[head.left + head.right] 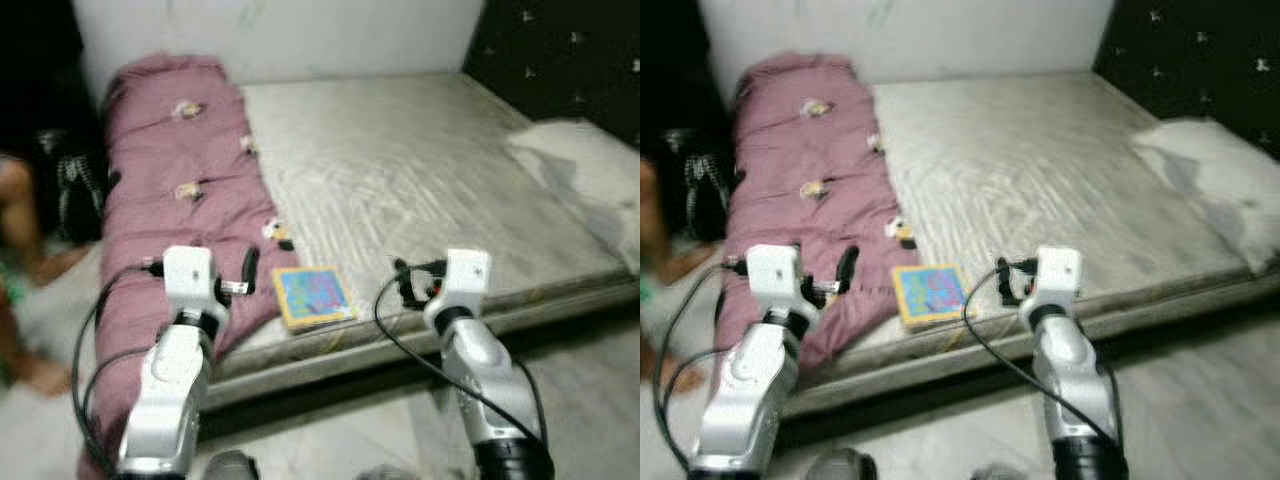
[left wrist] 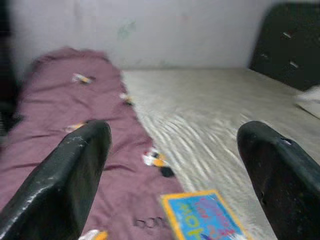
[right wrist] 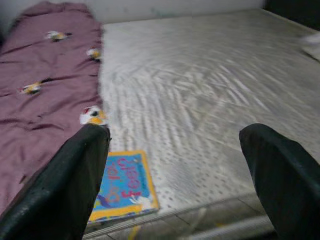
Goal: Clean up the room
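Note:
A thin book (image 1: pixel 313 296) with a blue cover and yellow border lies flat near the front edge of a bare grey mattress (image 1: pixel 420 170). A mauve blanket (image 1: pixel 175 190) with small printed figures runs along the bed's left side. My left gripper (image 1: pixel 246 274) hovers open over the blanket's near end, just left of the book. To the right of the book, by the front edge, my right gripper (image 1: pixel 404 281) is open too. Both wrist views show the book (image 2: pixel 202 217) (image 3: pixel 122 186) ahead of widely spread fingers (image 2: pixel 65 185) (image 3: pixel 280 180) holding nothing.
A white pillow (image 1: pixel 585 175) lies at the bed's right side against a dark tufted headboard (image 1: pixel 560 50). A person's bare legs (image 1: pixel 15 260) and a dark bag (image 1: pixel 75 185) are on the floor to the left. Light floor runs along the bed's front.

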You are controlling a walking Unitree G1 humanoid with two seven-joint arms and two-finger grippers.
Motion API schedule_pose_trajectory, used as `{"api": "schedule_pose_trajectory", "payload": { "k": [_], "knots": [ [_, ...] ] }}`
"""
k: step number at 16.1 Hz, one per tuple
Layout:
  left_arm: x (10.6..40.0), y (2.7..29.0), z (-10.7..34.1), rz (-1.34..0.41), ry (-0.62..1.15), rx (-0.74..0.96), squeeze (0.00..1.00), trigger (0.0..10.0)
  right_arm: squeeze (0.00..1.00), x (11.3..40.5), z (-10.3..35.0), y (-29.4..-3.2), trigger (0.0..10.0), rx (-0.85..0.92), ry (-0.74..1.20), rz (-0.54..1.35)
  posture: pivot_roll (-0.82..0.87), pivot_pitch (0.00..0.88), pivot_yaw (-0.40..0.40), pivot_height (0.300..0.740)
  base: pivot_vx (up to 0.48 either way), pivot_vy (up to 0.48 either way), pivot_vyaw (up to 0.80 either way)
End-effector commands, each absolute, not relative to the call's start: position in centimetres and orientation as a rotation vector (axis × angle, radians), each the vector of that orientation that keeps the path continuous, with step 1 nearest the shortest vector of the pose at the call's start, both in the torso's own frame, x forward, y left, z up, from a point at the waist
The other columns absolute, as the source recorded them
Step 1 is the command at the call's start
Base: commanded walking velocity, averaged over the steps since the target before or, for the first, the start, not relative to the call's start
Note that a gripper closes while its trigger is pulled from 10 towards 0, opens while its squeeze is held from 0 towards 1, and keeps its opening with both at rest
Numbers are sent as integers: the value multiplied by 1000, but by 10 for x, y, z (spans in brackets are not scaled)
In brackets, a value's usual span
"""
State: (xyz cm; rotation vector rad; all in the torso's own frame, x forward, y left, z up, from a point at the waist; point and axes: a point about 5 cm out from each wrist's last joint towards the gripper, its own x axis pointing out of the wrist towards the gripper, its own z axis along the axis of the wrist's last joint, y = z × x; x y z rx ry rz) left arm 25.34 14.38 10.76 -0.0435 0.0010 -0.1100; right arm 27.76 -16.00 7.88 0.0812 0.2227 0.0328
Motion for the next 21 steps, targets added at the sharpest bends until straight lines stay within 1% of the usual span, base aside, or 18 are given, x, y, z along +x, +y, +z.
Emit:
{"api": "schedule_pose_trajectory", "payload": {
  "k": [1, 15, 16, 21],
  "knots": [
    [251, 145, 104, -112, 15, -57, 0, 10000, 0, 280, 82, -159, 10000, 81, 214, 34, 10, 0, -28, 740, 285, 0, 0],
    [249, 142, 105, -138, 1, -76, 0, 10000, 0, 280, 81, -160, 10000, 74, 222, 32, 7, 0, -28, 740, 333, 0, 0],
    [250, 144, 102, -105, 26, -67, 0, 10000, 0, 280, 81, -159, 10000, 73, 222, 32, 8, 0, -27, 740, 0, 0, 0],
    [253, 148, 100, -71, 47, -73, 0, 10000, 0, 281, 80, -159, 10000, 70, 226, 35, 11, 0, -28, 740, 0, 0, 0]
  ]
}}
